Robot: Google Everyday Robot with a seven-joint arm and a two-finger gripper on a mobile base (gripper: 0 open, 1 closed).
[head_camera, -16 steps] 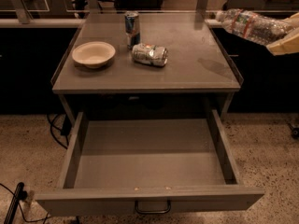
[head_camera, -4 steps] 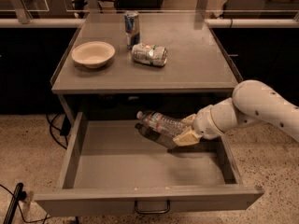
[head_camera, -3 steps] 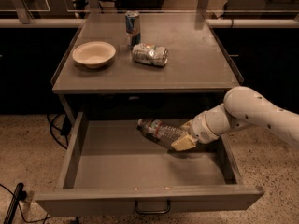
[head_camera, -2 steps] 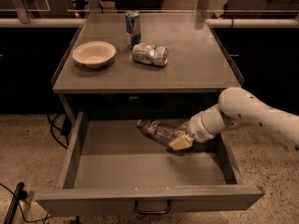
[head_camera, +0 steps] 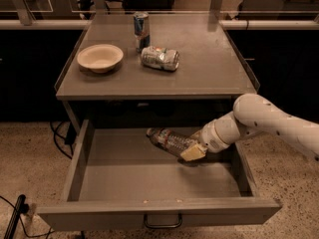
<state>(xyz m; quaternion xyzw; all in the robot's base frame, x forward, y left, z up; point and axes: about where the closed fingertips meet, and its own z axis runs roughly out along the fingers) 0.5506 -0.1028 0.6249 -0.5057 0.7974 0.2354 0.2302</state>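
Note:
My gripper (head_camera: 193,148) reaches into the open drawer (head_camera: 159,178) from the right, low over its floor near the back right. It is opening around a clear plastic water bottle (head_camera: 167,139), which lies nearly flat with its cap end pointing left toward the drawer's back. The white arm (head_camera: 269,121) runs from the right edge of the view down to the gripper. The bottle's bottom end is hidden by the fingers.
On the cabinet top (head_camera: 209,59) stand a beige bowl (head_camera: 99,58) at the left, an upright can (head_camera: 141,25) at the back, and a can lying on its side (head_camera: 160,58) in the middle. The drawer handle (head_camera: 163,222) faces front. Cables (head_camera: 60,133) lie on the floor at left.
The arm carried the bottle from above the cabinet's right side down into the drawer. Now the gripper is opening to let go of the bottle.

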